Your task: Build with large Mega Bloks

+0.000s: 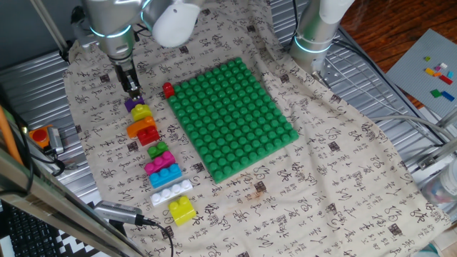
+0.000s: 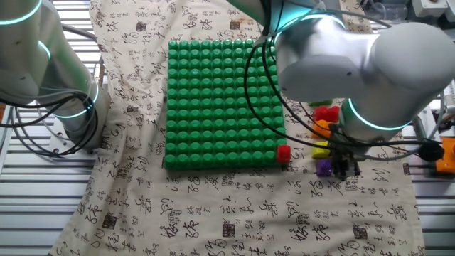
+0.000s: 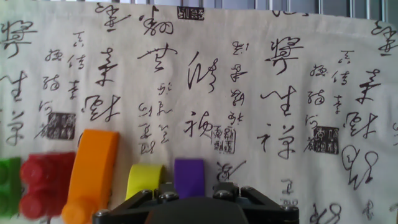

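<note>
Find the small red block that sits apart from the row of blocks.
In one fixed view, the small red block sits on the far-left corner of the green baseplate, right of the purple block.

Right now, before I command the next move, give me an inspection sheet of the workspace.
Surface: printed cloth over the table, wrinkled.
Job's things: green baseplate; small red block at its corner; purple block heading a row of loose blocks, ending at the yellow block.
Clutter: tiny bricks on a grey plate.
Grippers: gripper down at the purple block; holding nothing.
Cables: black cables hang over the baseplate.
Surroundings: second arm's base.
</note>
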`<state>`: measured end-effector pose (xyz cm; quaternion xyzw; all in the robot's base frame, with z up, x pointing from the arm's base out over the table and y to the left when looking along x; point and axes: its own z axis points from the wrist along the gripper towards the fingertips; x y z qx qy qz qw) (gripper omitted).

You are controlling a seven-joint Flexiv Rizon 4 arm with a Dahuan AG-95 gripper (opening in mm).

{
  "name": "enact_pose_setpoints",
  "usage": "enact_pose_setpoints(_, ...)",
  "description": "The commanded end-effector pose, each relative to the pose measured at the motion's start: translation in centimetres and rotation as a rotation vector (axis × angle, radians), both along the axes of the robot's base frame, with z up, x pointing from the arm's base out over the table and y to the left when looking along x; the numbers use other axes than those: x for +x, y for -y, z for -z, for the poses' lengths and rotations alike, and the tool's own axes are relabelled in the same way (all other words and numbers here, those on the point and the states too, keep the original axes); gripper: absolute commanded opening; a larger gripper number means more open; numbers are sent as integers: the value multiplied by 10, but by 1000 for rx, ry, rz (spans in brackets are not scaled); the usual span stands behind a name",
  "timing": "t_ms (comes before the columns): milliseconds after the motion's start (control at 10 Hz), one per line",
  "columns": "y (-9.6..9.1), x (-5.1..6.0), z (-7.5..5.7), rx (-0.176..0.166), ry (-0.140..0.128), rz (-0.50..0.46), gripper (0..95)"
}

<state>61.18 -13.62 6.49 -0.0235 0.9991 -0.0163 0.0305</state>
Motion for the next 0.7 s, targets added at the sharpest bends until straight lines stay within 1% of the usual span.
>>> enact_pose_setpoints(100, 0, 0, 2, 3, 2, -2, 380)
enact_pose_setpoints(500, 1, -5, 5, 2, 6, -8, 380)
enact_pose_setpoints(700, 2, -5, 7, 2, 11, -10, 380)
